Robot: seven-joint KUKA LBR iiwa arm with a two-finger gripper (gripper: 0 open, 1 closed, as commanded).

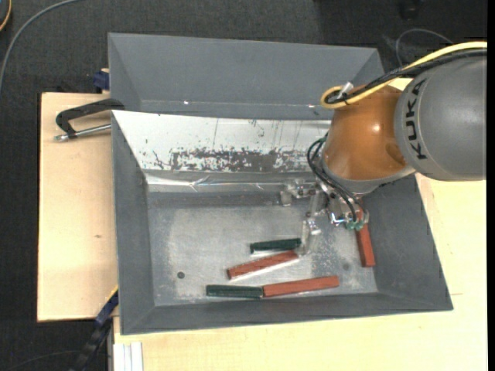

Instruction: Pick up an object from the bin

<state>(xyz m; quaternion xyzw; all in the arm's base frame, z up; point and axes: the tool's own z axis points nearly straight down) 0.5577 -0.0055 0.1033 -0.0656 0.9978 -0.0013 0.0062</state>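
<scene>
My gripper (312,226) hangs low over the right half of the bin floor, under the arm's orange cover. Just left of it and slightly below lies a short dark green stick (274,246), its right end close to the gripper's tip. Below that stick a red stick with a pale edge (261,266) lies slanted. A short red stick (365,247) lies against the right wall, just right of the gripper. I see nothing held in the gripper.
Along the front wall a dark green stick (232,291) and a long red stick (302,286) lie end to end. A small dark speck (180,276) sits on the left of the floor. The arm and its cables cover the bin's right rear corner.
</scene>
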